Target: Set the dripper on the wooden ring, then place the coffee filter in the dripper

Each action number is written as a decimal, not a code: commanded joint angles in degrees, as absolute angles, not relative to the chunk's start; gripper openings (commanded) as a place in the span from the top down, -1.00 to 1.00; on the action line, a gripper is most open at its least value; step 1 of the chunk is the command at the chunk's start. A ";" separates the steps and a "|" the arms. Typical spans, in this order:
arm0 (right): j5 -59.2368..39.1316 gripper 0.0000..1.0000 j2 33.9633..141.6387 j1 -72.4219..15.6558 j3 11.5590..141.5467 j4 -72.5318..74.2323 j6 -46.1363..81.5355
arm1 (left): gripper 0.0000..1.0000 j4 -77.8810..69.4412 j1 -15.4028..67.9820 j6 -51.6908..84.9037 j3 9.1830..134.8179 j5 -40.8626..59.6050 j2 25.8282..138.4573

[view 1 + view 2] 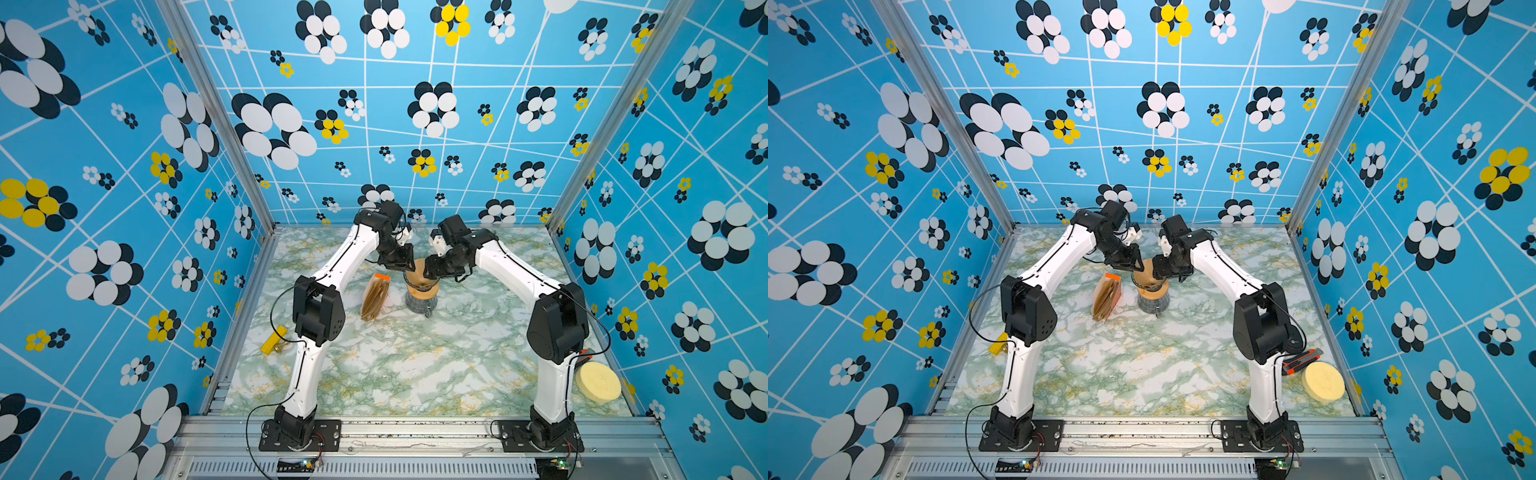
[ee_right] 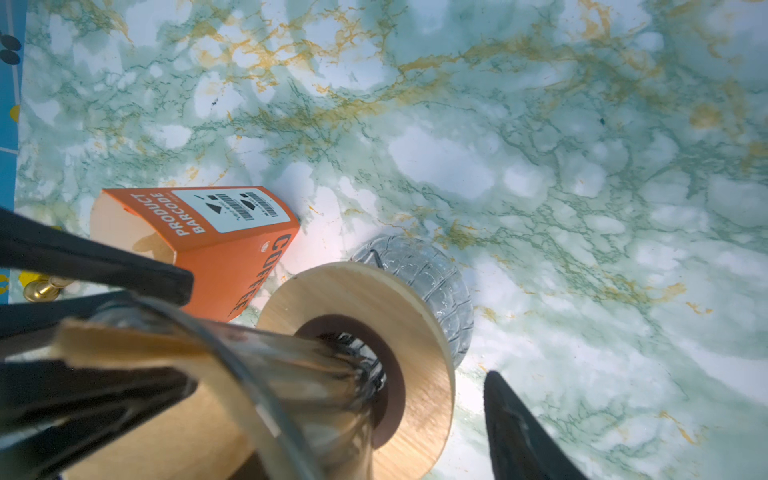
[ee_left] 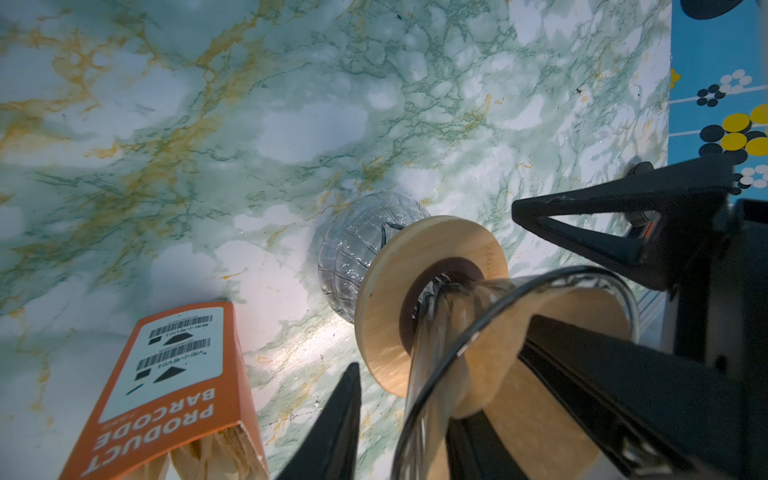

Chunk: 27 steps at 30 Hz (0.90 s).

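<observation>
Blue walls [image 1: 124, 166] w/ black, white & yellow flowers stand around a green-and-white marble table [image 1: 395, 374]. Near the back, a clear glass jug [image 3: 349, 257] stands w/ a round wooden ring [image 3: 386, 299] on top, and the dripper [image 3: 432, 332] sits in the ring's dark hole. The coffee filter [image 3: 523, 419] is inside the dripper, its brown paper against the glass.

The left gripper [image 1: 406, 266] has its jaws apart over the dripper's rim: one finger inside on the paper, one outside (not touching the glass, as far as the left wrist view shows). The right gripper [image 1: 424, 272] does the same from the other side, jaws apart, holding nothing.

Just beside the jug is a packet [image 2: 232, 257] of brown filters. Its orange tag reads "PRODUCT BARCODE" next to a white sticker w/ bar codes, and "COFFEE" on the side. The sticker's small print is too tiny to read.
</observation>
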<state>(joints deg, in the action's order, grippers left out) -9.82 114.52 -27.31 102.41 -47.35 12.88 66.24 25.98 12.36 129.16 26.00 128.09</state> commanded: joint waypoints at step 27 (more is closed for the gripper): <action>-15.38 -0.22 108.68 -26.37 98.33 -44.31 12.50 | 0.15 62.83 24.43 13.61 116.77 29.12 113.11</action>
